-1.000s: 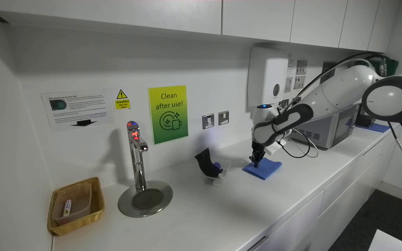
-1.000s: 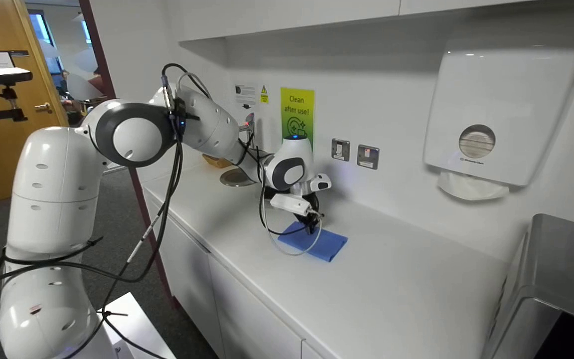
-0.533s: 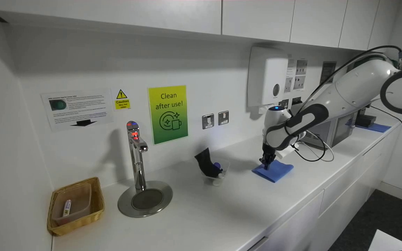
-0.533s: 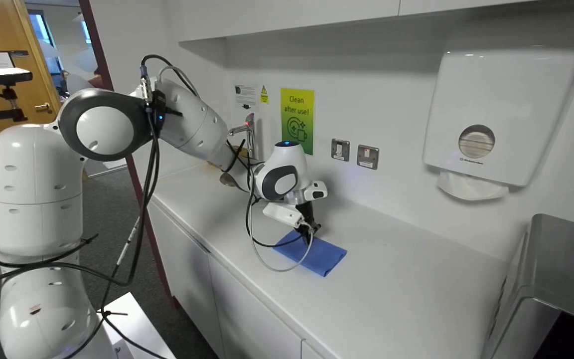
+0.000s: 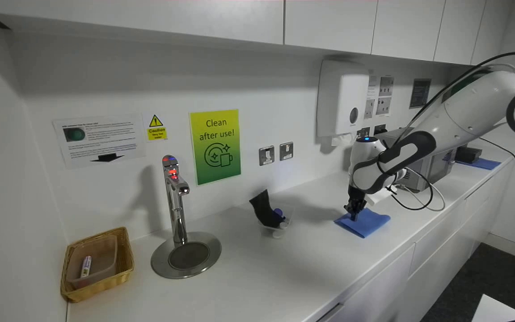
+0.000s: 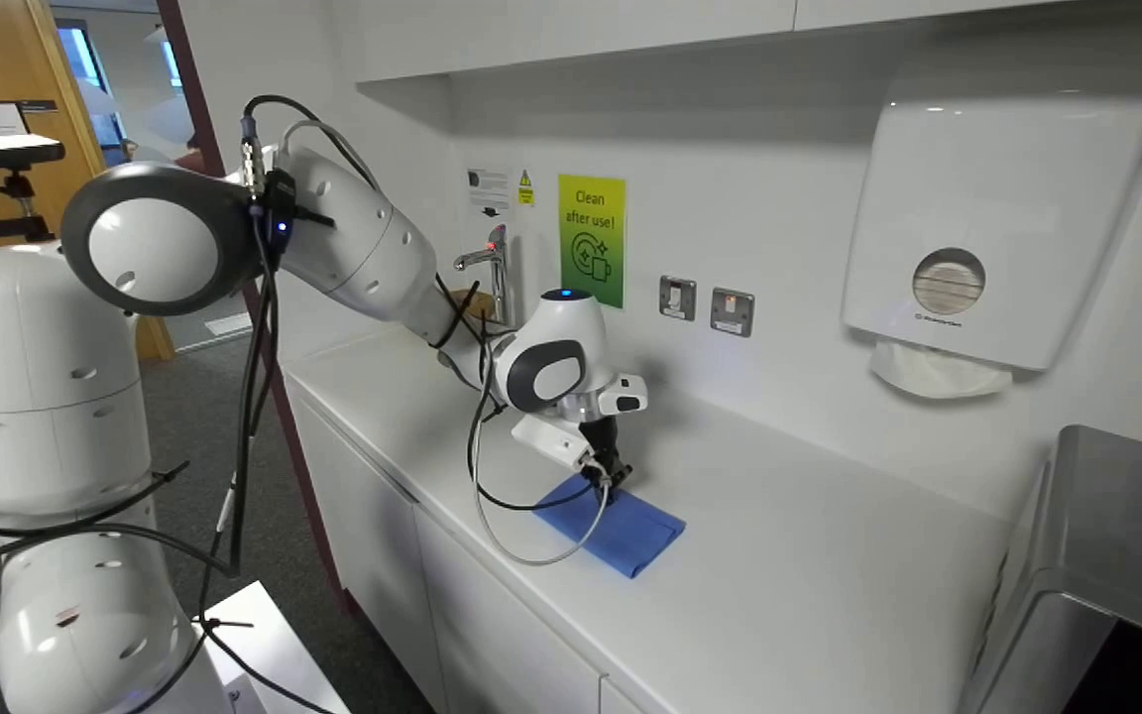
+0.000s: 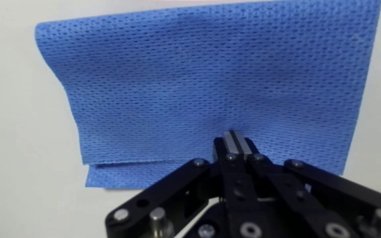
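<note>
A folded blue cloth (image 7: 177, 82) lies flat on the white counter, its lower layer showing along an edge in the wrist view. My gripper (image 7: 232, 133) is shut, its fingertips together and pressed down onto the top of the cloth near that edge. No fabric shows between the fingers. The cloth dips and wrinkles slightly around the tips. In both exterior views the black gripper (image 5: 354, 217) points down at the blue cloth (image 5: 368, 224), touching it away from its middle; the cloth (image 6: 638, 535) extends past the gripper (image 6: 609, 494) toward the counter's front side.
A clear tub (image 5: 280, 228) with a black item in it stands by the wall. Farther along are a tap (image 5: 177, 201) with a round drain plate and a wicker basket (image 5: 125, 264). A grey microwave (image 6: 1106, 555) and paper towel dispenser (image 6: 1007, 228) flank the work area.
The shut gripper and the blue cloth have slid together along the counter, away from the clear tub and toward the microwave side. The arm has drawn back with them.
</note>
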